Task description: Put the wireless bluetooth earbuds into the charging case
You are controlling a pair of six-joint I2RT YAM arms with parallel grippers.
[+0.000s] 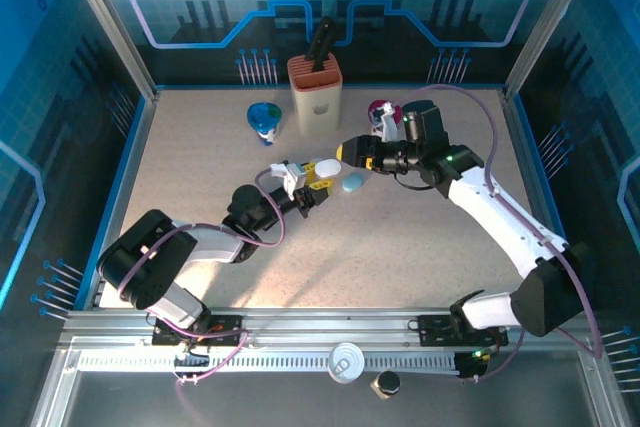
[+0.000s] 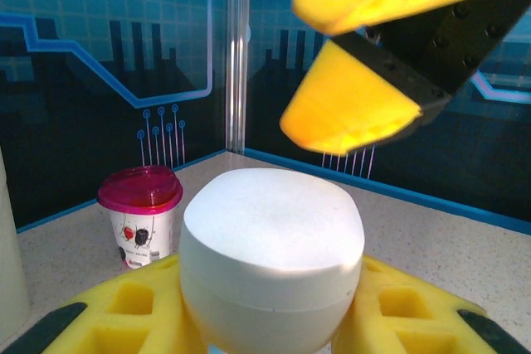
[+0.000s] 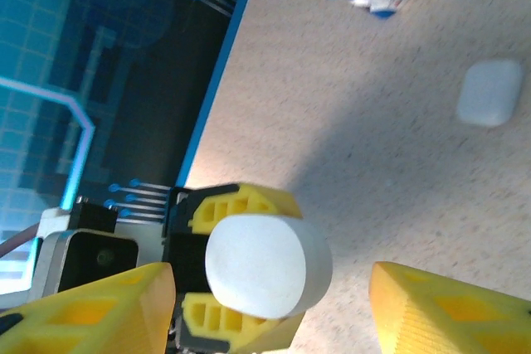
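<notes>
The left gripper reaches over the middle of the worktop, and its jaws are closed on a white charging case, gripping its lower half from both sides. In the left wrist view the white charging case sits between the yellow fingers with its lid down and a thin seam running round the body.

The right gripper comes in from the right edge and faces the case from the far right side. Its jaws are spread wide and hold nothing. In the left wrist view the right gripper hangs just above the case, near but not touching it. In the right wrist view the right gripper frames the white charging case, with the left gripper clamped behind it.

A second, pale case lies flat on the worktop just beside the held one, below the two grippers and near the middle. It also appears in the right wrist view.

A knife block with a dark handle sticking out stands at the middle of the far edge. A blue-lidded cup stands upright to the left of it. A pink-lidded cup stands upright to the right of the block, partly hidden behind the right arm in the top view.
</notes>
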